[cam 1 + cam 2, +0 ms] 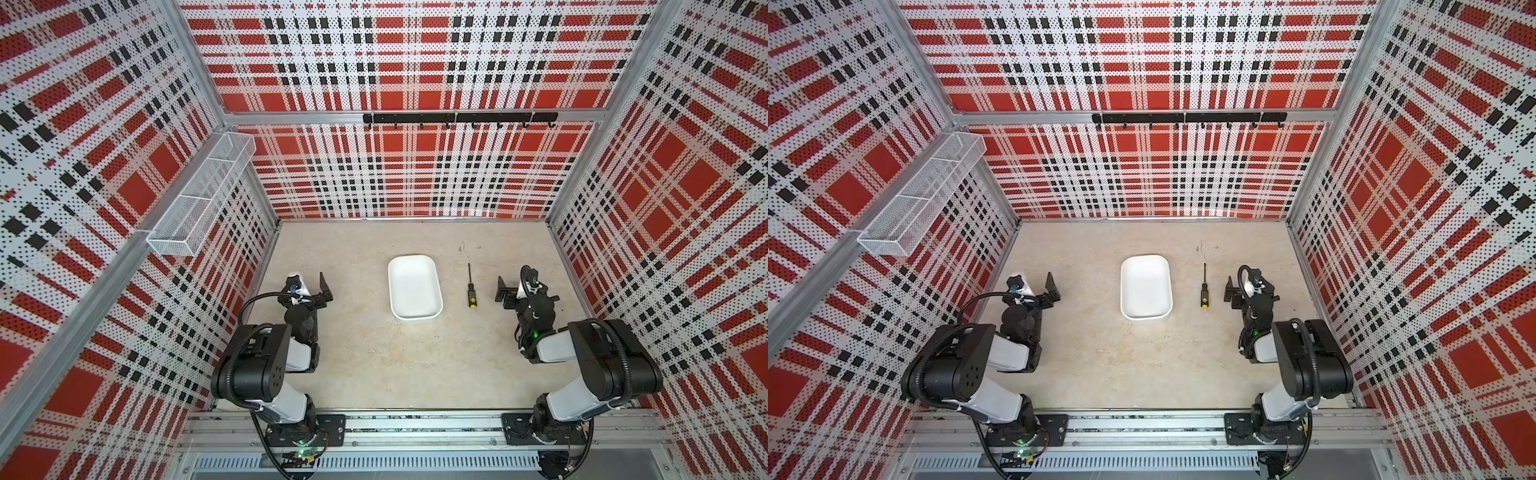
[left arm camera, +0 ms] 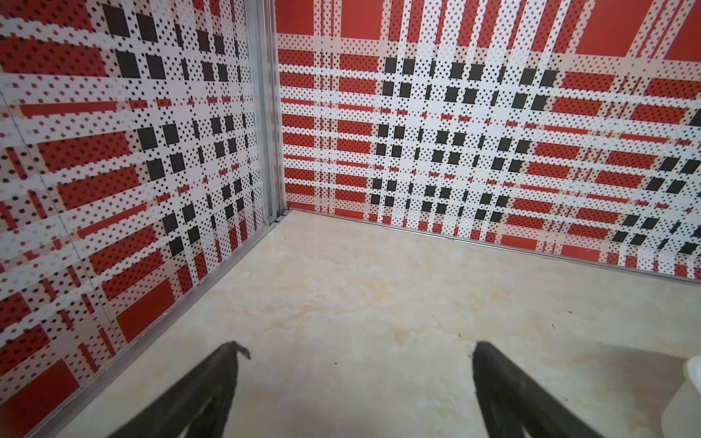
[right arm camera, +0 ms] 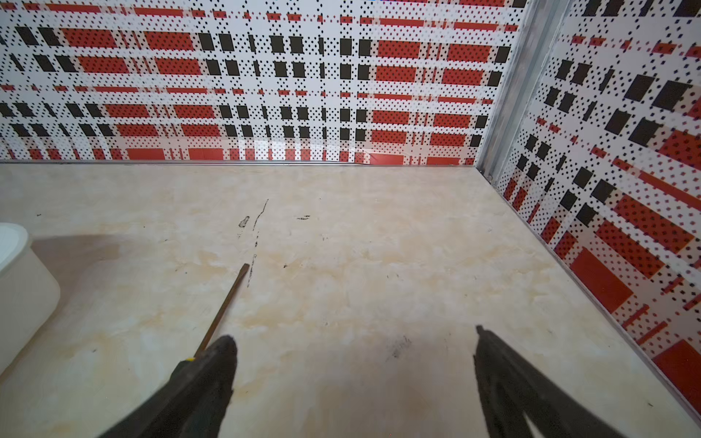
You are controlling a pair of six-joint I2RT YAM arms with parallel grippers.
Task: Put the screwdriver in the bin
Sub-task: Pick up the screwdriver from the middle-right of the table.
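Note:
The screwdriver (image 1: 471, 289) (image 1: 1204, 289) lies flat on the beige floor, thin shaft toward the back wall, black-and-yellow handle toward the front. The white bin (image 1: 413, 286) (image 1: 1145, 286) stands just left of it, holding nothing. My right gripper (image 1: 517, 289) (image 3: 353, 334) rests low just right of the screwdriver, open, with only floor between its fingers. In the right wrist view the shaft (image 3: 227, 299) runs out past one fingertip, which hides most of the handle; the bin wall (image 3: 22, 273) shows beside it. My left gripper (image 1: 308, 286) (image 2: 357, 345) sits left of the bin, open.
A white wire-mesh basket (image 1: 203, 191) hangs on the left wall and a black hook rail (image 1: 459, 118) on the back wall, both well above the floor. Plaid walls close in three sides. The bin's corner (image 2: 690, 398) shows in the left wrist view.

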